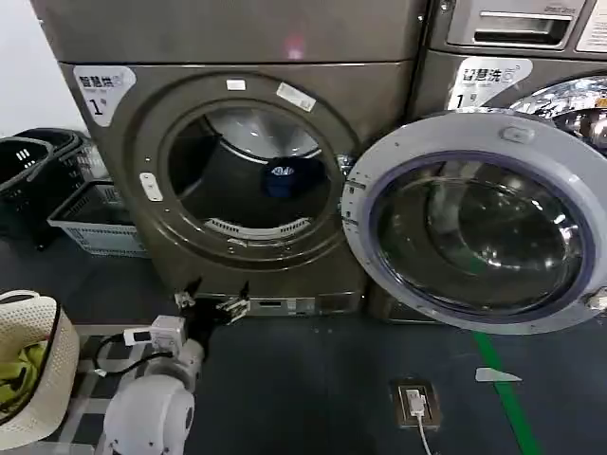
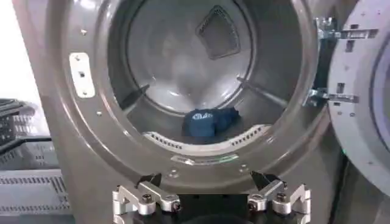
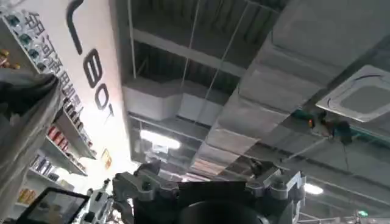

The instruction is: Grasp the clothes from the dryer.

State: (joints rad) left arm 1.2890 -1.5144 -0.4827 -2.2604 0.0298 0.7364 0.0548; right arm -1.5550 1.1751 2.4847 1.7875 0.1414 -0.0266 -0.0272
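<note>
With the dryer (image 1: 237, 161) door swung wide, its clothes (image 2: 210, 122) lie untouched inside while the released left pincer (image 2: 210, 198) waits outside the porthole.

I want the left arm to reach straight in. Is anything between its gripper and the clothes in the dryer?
Nothing visible. The door is swung open to the right, the left gripper is open in front of the dryer opening, and the clothes, which look blue, lie alone on the drum floor.

- I see a white woven basket (image 1: 33, 379), yellow-green cloth inside
- grey crate (image 1: 95, 220) behind the basket
- floor socket (image 1: 415, 403) right of the basket, beside green tape (image 1: 507, 393)
</note>
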